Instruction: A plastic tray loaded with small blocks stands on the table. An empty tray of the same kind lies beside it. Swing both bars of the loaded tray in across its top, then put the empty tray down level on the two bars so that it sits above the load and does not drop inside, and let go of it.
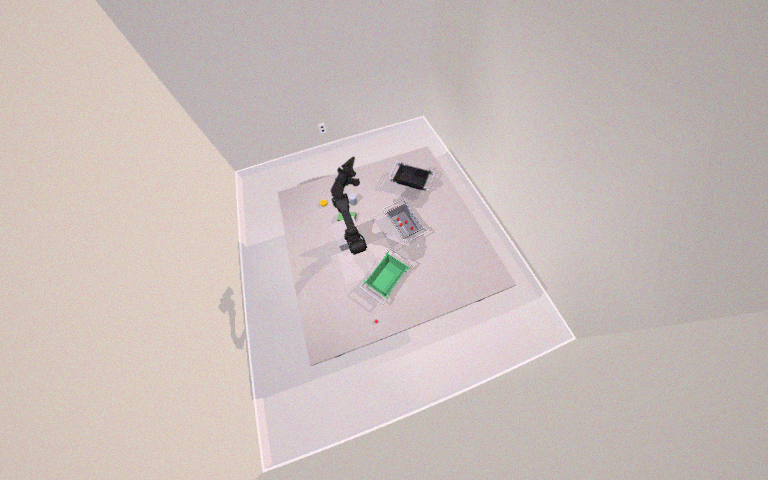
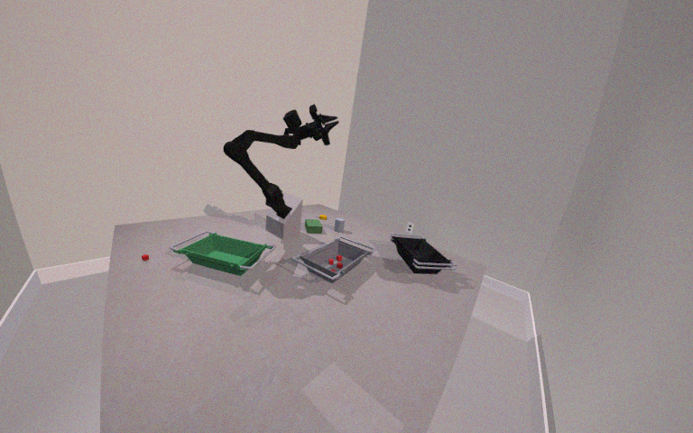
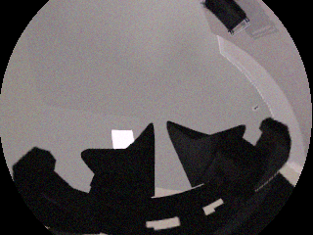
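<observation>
The loaded grey tray [image 1: 413, 217] [image 2: 352, 250] stands mid-table with several small red blocks [image 1: 400, 222] [image 2: 337, 261] inside. Its wire bars lie swung out over its two ends. An empty green tray [image 1: 385, 277] [image 2: 219, 253] lies beside it, its bars also out. My gripper [image 1: 350, 164] [image 2: 327, 128] [image 3: 159, 125] hangs high in the air above the back of the table, far from both trays. Its fingers stand close together with nothing between them.
A black tray stack [image 1: 412, 176] [image 2: 421, 253] [image 3: 225, 6] sits at the back right. A green block [image 1: 351, 213] [image 2: 313, 225], a yellow piece [image 1: 323, 202] [image 2: 322, 216] and a grey cylinder [image 1: 352, 198] [image 2: 339, 225] stand near the arm's base. A loose red block [image 1: 376, 321] [image 2: 144, 257] lies beyond the green tray.
</observation>
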{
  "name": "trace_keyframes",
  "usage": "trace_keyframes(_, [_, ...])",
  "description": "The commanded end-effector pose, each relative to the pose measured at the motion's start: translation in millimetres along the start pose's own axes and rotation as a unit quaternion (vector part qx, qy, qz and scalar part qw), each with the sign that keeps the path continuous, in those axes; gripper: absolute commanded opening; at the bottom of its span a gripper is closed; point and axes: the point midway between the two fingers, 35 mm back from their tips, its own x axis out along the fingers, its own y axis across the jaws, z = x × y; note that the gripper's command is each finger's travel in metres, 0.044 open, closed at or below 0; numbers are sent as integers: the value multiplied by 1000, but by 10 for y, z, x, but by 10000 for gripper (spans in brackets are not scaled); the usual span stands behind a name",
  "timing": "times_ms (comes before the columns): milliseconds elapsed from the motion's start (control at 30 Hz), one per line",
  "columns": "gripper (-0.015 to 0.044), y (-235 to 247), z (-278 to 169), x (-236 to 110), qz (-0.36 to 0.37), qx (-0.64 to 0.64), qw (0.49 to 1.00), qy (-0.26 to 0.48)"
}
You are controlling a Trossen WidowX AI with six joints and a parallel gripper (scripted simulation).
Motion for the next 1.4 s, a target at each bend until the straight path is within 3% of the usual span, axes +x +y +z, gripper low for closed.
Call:
trace_keyframes(0, [82,-387,412,493,-87,-147,983,-68])
trace_keyframes(267, [82,-1016,1221,968,-256,-329,900,-130])
trace_keyframes(567, [82,-1673,2208,1047,-457,-453,754,-129])
trace_keyframes(867, [82,-2182,3103,759,-633,-492,594,-66])
trace_keyframes(1000, [82,-2450,3632,401,-744,-478,467,15])
trace_keyframes(1200, [82,-2622,4057,-36,-825,-431,347,119])
trace_keyframes(1367, [82,-2639,4110,-102,-834,-421,330,136])
